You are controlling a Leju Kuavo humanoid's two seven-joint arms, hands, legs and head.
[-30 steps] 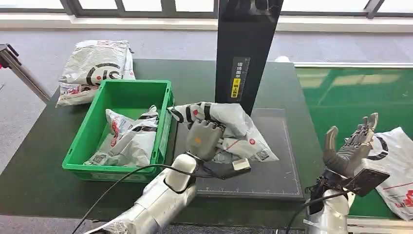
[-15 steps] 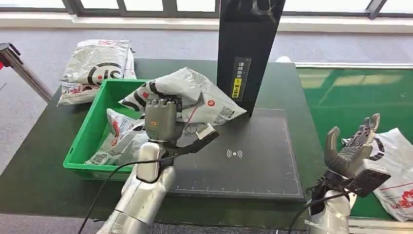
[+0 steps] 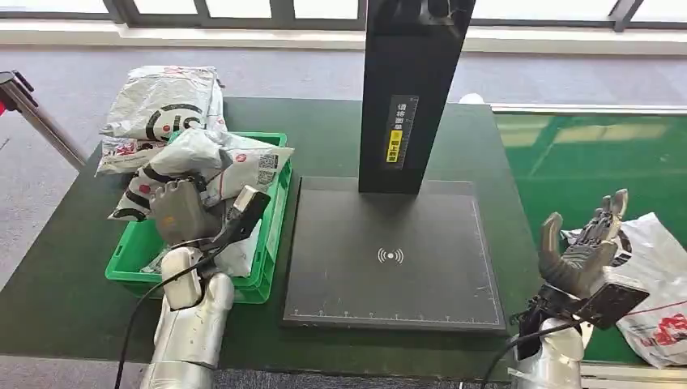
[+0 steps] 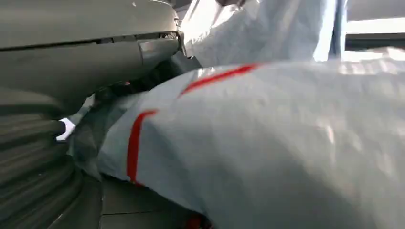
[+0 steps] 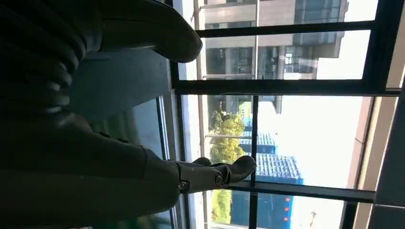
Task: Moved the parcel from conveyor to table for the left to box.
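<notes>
A crumpled grey-white plastic parcel (image 3: pixel 212 162), printed with black curved bands, red marks and a QR label, is being released by the robot's left hand (image 3: pixel 180 212) onto the other parcels in the green box (image 3: pixel 271 231), bulging up and away from the fingers. From the left wrist camera, the parcel's (image 4: pixel 267 143) wrinkled film with thin red stripes lies pressed right against the hand.
</notes>
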